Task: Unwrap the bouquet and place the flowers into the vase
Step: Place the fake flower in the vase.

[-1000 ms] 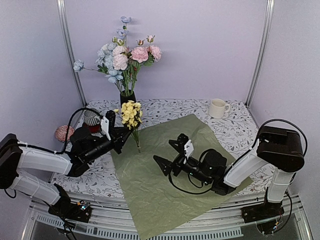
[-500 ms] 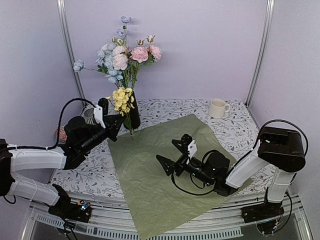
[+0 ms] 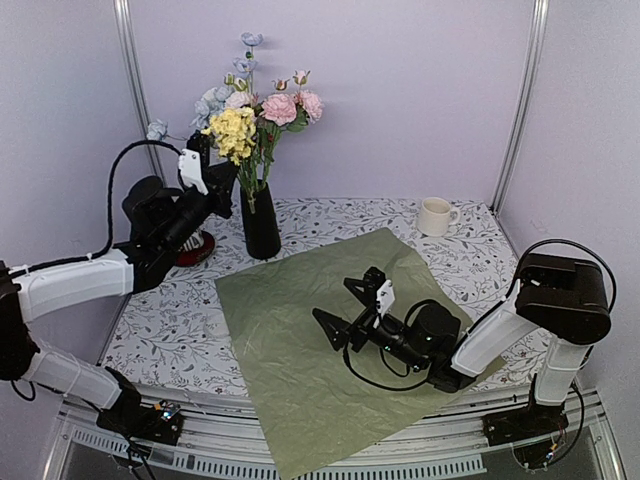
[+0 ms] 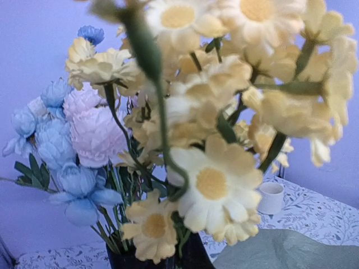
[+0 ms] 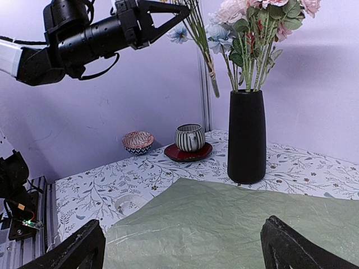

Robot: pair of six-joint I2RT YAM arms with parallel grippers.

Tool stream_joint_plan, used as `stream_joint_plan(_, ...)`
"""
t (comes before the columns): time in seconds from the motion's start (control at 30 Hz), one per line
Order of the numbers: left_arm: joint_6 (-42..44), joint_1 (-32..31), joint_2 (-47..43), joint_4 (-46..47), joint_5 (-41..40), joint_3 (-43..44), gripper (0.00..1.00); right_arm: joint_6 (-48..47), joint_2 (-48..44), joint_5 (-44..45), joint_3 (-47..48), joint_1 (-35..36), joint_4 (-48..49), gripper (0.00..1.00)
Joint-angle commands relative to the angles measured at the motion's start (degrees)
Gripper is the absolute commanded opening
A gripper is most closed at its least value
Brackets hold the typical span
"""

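Observation:
The black vase (image 3: 260, 222) (image 5: 247, 137) stands at the back left of the table and holds pink, white and blue flowers (image 3: 265, 105). My left gripper (image 3: 226, 177) (image 5: 185, 8) is shut on the stem of a yellow flower cluster (image 3: 232, 132), held high beside the vase's blooms with the stem end hanging just left of the vase mouth. In the left wrist view the yellow blooms (image 4: 216, 185) hide the fingers. The bouquet's olive-green paper wrap (image 3: 300, 340) lies spread flat. My right gripper (image 3: 335, 302) (image 5: 185, 252) hovers open low over it, empty.
A white mug (image 3: 434, 216) stands at the back right. A striped cup on a red saucer (image 5: 189, 138) and a patterned bowl (image 5: 138, 142) sit left of the vase. Metal frame posts (image 3: 140, 110) rise at the back corners of the floral-print table (image 3: 460, 262).
My left arm has lifted the yellow cluster from above the back left part of the wrap, up and back to the height of the blooms in the vase. The right arm has barely moved.

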Motion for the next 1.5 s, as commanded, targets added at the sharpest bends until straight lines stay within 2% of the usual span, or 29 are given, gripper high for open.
stream_joint_plan(0.0,6.0,1.2,4.6,0.6,-2.3,6.4,0.05,-0.2,-1.3,0.2,-0.5,-0.1,2.0,0.99)
stream_joint_plan(0.43,6.9,5.2,17.1,6.9,0.7,16.3,0.04,-0.7,-1.2,0.6,-1.0,-0.1,3.3,0.99)
stream_joint_plan(0.7,6.2,7.0,21.1,14.3,0.6,12.6,0.04,-1.1,-1.7,1.3,-2.4,0.0,4.5,0.99)
stream_joint_plan(0.9,4.1,7.6,23.6,13.1,1.4,10.8,0.04,-1.1,-2.3,1.6,-3.3,-0.1,5.2,0.99)
stream_joint_plan(1.2,2.2,8.2,28.0,-1.1,-1.5,14.8,0.02,-1.0,-2.5,1.6,-3.9,0.0,5.7,0.99)
stream_joint_plan(1.47,-0.2,8.4,29.5,-4.1,-1.0,14.5,0.05,-0.9,-2.3,1.6,-3.9,0.0,5.9,0.99)
